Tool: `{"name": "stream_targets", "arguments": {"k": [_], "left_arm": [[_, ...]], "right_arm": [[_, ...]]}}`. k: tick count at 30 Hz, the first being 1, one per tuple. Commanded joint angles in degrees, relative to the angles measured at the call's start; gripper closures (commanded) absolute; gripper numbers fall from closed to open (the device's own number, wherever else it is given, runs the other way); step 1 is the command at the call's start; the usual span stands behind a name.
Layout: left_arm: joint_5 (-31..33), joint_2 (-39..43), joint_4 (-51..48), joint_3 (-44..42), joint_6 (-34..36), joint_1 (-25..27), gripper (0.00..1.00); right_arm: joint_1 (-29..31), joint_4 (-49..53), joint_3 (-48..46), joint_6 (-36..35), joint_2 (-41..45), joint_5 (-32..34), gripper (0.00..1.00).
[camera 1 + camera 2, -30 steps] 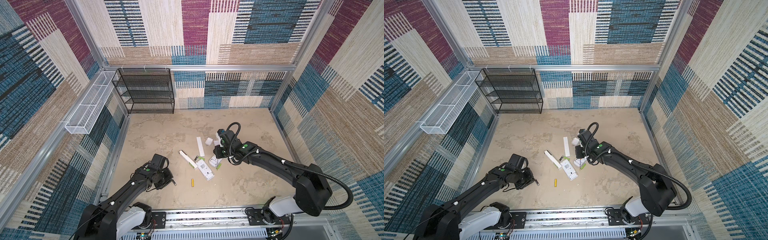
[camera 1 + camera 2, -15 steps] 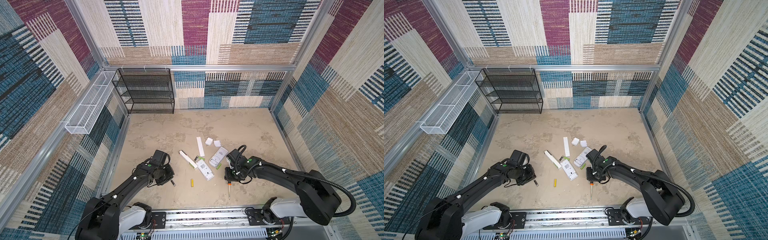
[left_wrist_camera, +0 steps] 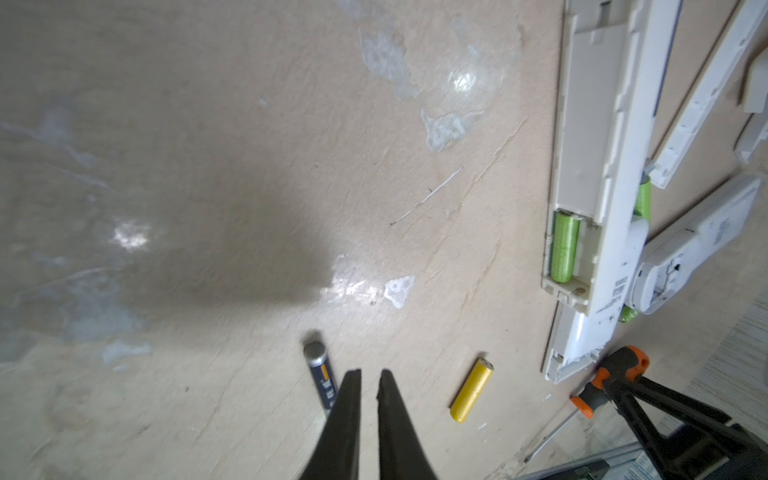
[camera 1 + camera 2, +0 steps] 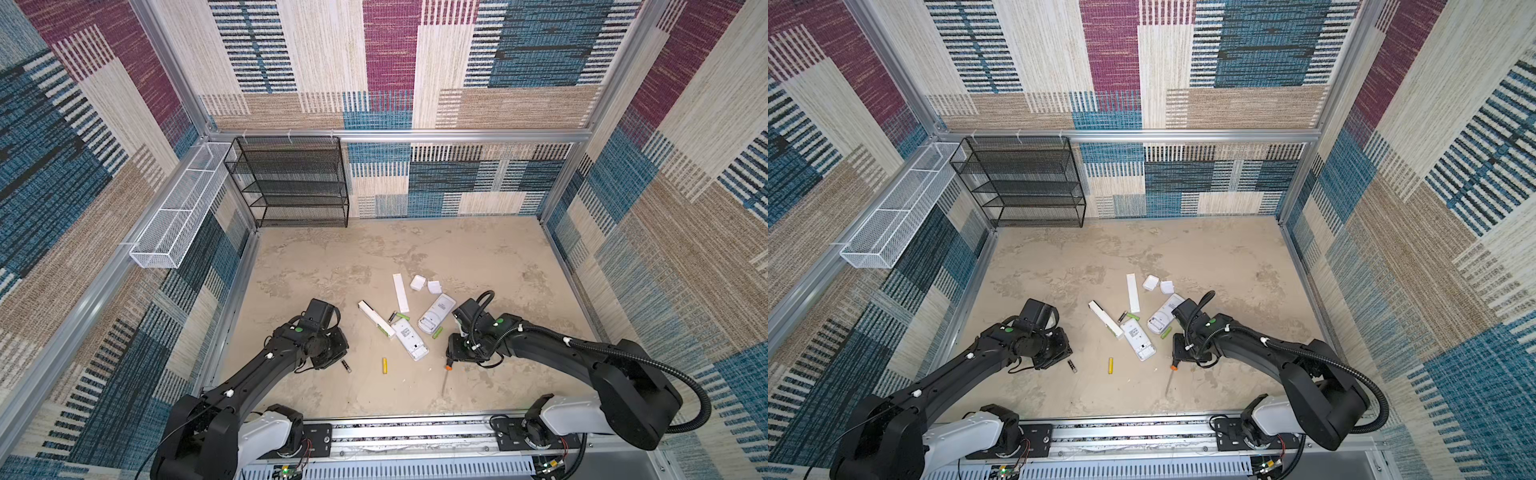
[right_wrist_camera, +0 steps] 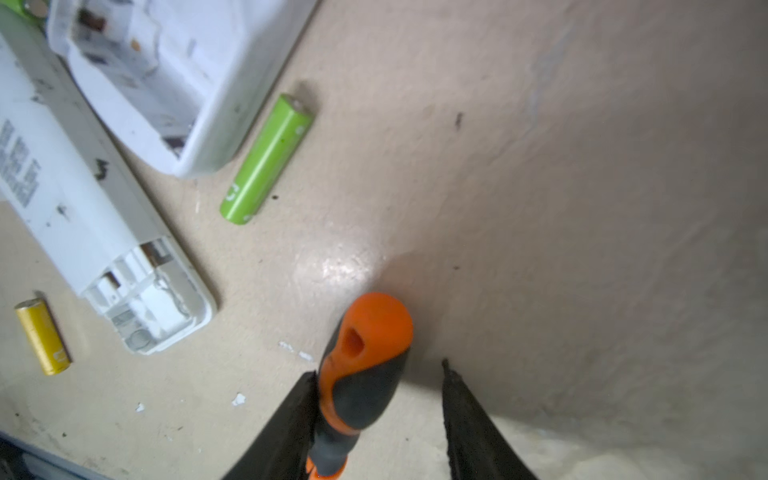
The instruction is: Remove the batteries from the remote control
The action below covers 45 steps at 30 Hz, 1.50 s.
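Top views: my right gripper (image 4: 454,358) now sits low at the front, away from the remotes it worked a second ago. The orange-and-black-handled screwdriver (image 4: 447,367) is still between that gripper's jaws.

Left wrist: left gripper (image 3: 369,374) is nearly together and empty, beside a black cylindrical battery (image 3: 322,376). One lime green cell (image 3: 564,247) is seated in the slim white plastic remote (image 3: 594,137) (task not done).

Right wrist: jaws have just parted and the handle touches one finger only, so I judge the tool released. A loose green battery (image 5: 268,160) lies by the wider white remote (image 5: 137,83).
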State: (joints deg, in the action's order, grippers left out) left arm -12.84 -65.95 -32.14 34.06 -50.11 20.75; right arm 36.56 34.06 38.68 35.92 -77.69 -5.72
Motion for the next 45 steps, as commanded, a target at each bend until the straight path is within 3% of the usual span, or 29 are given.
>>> {"name": "stream_targets", "arguments": {"k": [1, 9, 13, 19, 27, 34, 37, 45], "left_arm": [[0.34, 0.02, -0.42, 0.79, 1.90, -0.01, 0.85], [1.86, 1.37, -2.09, 2.14, 2.64, -0.01, 0.85], [2.78, 2.55, -1.63, 1.88, 2.25, -0.10, 0.82], [2.91, 2.96, -2.43, 2.33, 2.60, -0.38, 0.73], [3.70, 4.56, -3.36, 1.27, 2.64, -0.94, 0.71], [3.84, 4.30, -3.28, 0.82, 2.94, -1.33, 0.71], [3.72, 4.08, -3.14, 0.74, 2.97, -1.48, 0.71], [4.14, 4.93, -4.23, 0.62, 3.16, -1.66, 0.71]], "right_arm": [[-0.07, 2.61, 3.57, -1.36, 1.08, 4.37, 0.48], [1.86, 2.04, 19.45, -8.18, -3.32, 5.65, 0.48], [6.96, -3.84, 28.97, -13.89, -13.25, 3.97, 0.48], [11.40, -4.02, 44.07, -21.43, -29.26, 3.52, 0.45], [12.81, -3.09, 49.48, -24.40, -38.84, 0.67, 0.41], [14.09, -2.95, 50.20, -25.15, -41.98, 0.42, 0.41], [14.41, -2.70, 51.02, -25.55, -43.05, 0.75, 0.46], [14.61, -2.53, 52.35, -25.16, -43.94, 0.88, 0.69]]}}
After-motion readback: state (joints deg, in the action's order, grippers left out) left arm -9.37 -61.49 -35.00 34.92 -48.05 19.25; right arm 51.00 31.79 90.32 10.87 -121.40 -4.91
